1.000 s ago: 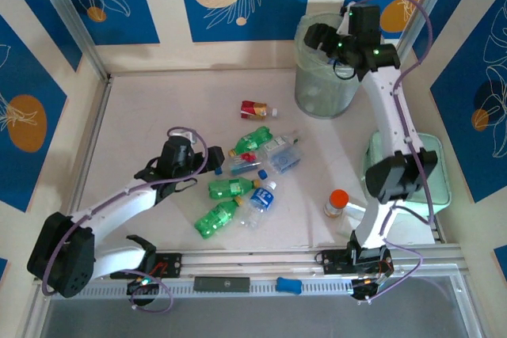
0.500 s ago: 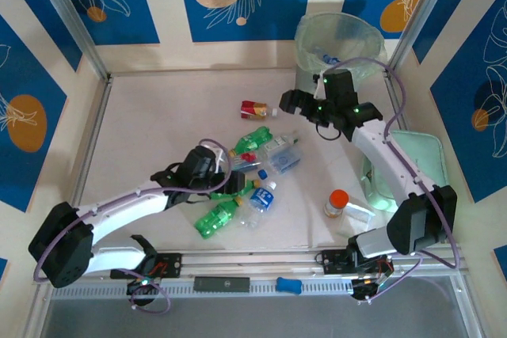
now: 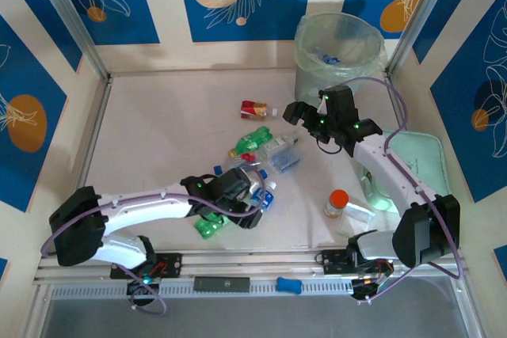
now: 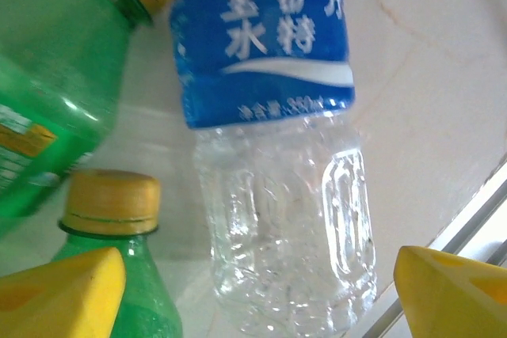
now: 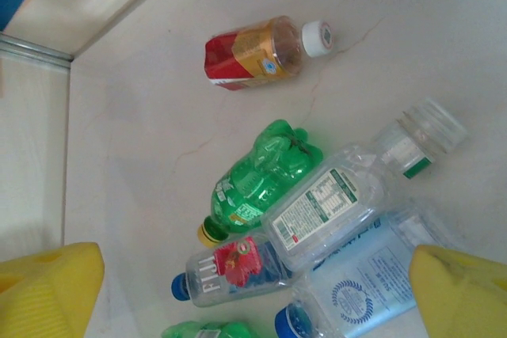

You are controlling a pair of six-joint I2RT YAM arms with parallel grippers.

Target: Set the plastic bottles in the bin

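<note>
Fingers of my left claw are standing wide apart and gripping nothing, one on each side of a clear bottle with a blue label that is lying flat on the surface. I am reading that straddle as the setup for a pinch across the ribbed body, the part of the bottle lying between the two fingers. A green bottle is lying just beside it. A second green bottle with a yellow cap is crowding the left finger, so I am judging that closing here could catch its shoulder too.

Further out, to the right of the heap, a squat container with an orange cap is standing apart. I am leaving it alone, since it is not one of the bottles.

My right claw is hanging over the far side of the heap, also wide open and empty. It is looking down on a crumpled green bottle, a white-labelled bottle and a small blue-capped bottle, all touching. A red-and-gold bottle is lying alone beyond them, and I am judging it the easiest pick there.

Farthest away, the bin is standing upright in the right corner with its bag folded over the rim. Its mouth is facing up, so bottles can simply be dropped in.
</note>
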